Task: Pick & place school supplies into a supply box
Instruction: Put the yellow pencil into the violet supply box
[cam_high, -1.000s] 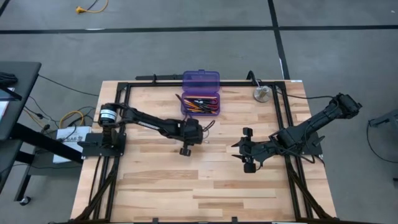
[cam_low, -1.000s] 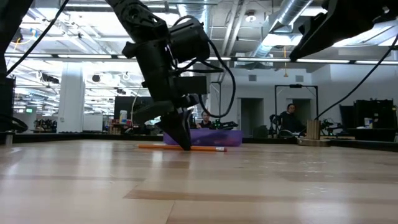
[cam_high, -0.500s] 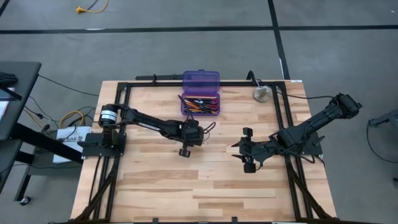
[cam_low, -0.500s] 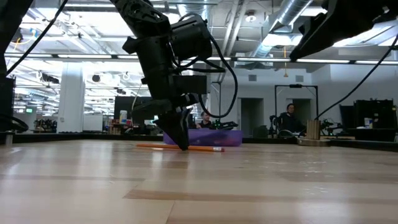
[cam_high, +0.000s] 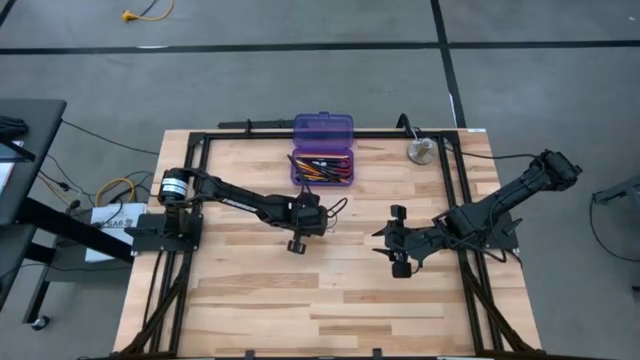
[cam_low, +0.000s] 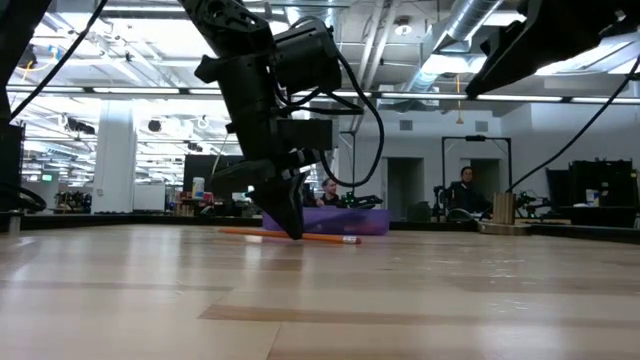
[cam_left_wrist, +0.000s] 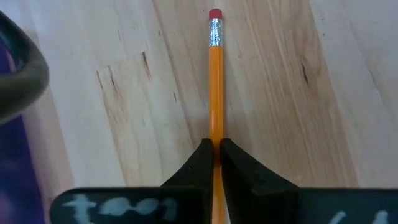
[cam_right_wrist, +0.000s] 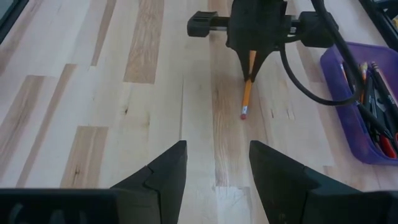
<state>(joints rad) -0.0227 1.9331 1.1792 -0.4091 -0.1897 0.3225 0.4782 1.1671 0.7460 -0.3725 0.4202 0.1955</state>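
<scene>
An orange pencil (cam_left_wrist: 215, 81) with a red eraser lies level on or just over the wooden table, in front of the supply box (cam_high: 322, 165). That box is purple, its lid open, with pens and pencils inside. My left gripper (cam_low: 293, 234) is shut on the pencil near the table's middle. My right gripper (cam_right_wrist: 214, 165) hangs open above the table to the right of the pencil, touching nothing. The pencil's eraser end (cam_right_wrist: 244, 115) points toward the right gripper. My left gripper pinches the pencil's shaft (cam_left_wrist: 215, 140) at about mid-length between its two fingertips. The fingers come steeply from above, slanting down, and the pencil runs through the gap between them. The pencil stays about level (cam_low: 330, 238); whether it is clear of the table I cannot tell.
A round metal disc (cam_high: 421, 151) sits at the table's far right corner. A black frame (cam_high: 205, 140) runs along the table's edges. Bare wood lies toward the near edge. A person (cam_low: 465, 190) sits in the room far behind the table.
</scene>
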